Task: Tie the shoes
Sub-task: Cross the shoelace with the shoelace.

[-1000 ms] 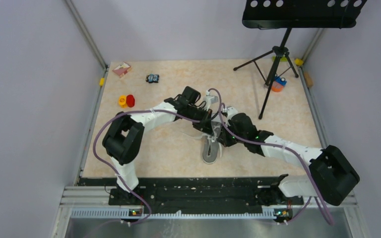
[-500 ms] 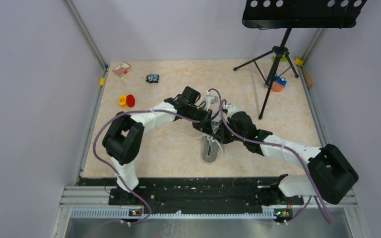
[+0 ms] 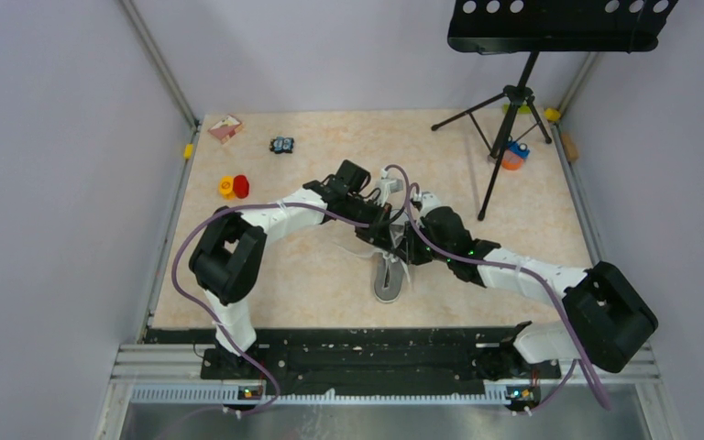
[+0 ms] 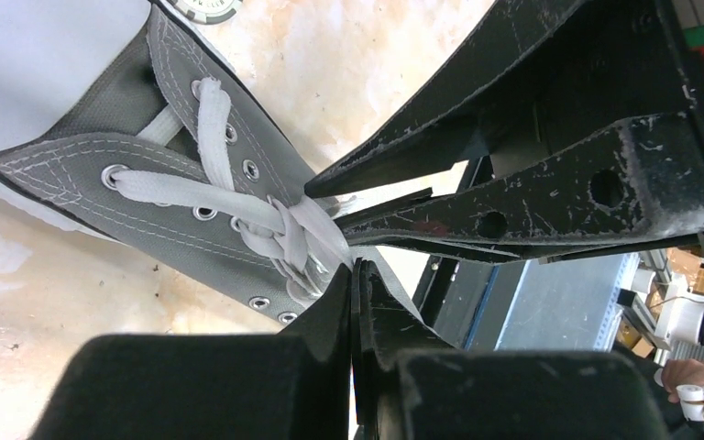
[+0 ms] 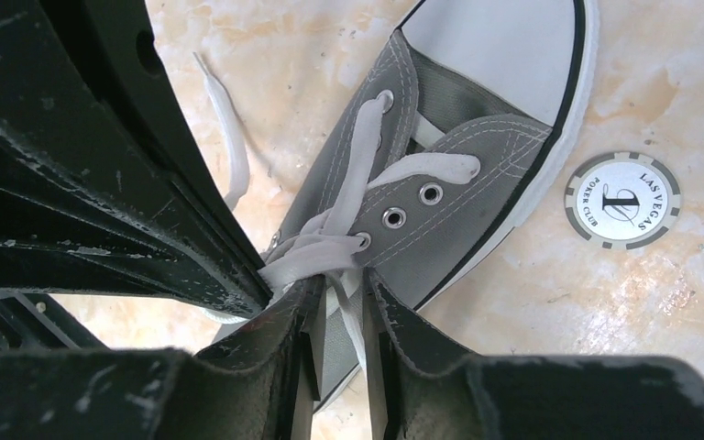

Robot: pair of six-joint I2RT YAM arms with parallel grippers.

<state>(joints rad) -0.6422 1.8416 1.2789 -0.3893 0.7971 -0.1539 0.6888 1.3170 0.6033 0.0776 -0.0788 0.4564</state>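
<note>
Grey sneaker (image 3: pixel 387 282) sits sole-down on the table (image 3: pixel 275 275), about mid-table and a bit toward the near edge, between the two arms. Both arms reach in and meet over its laced part. The white laces (image 5: pixel 330 247) cross in a loose bunch over the eyelets, not tied in a bow, and one loose lace end (image 5: pixel 225 137) trails on the table beside the shoe. Left gripper (image 4: pixel 353 270) has its fingers pressed together with only a hairline seam. Its tips sit right at the lace bunch, and I cannot tell if any lace is caught in them. Right gripper (image 5: pixel 342 284) has its fingers a little apart. One lace strand runs down through the narrow gap and does not look squeezed. The two grippers' tips are almost touching each other at the crossing. A poker chip (image 5: pixel 621 200) lies flat on the table just beside the white toe cap. Well apart from the shoe: red and yellow round pieces (image 3: pixel 235 187) at far left, a pink box (image 3: pixel 225 127) in the far left corner, a small black object (image 3: pixel 281 145) near it, and a music stand (image 3: pixel 559 23) on its tripod at far right with an orange and blue item (image 3: pixel 513 154) by its legs.
</note>
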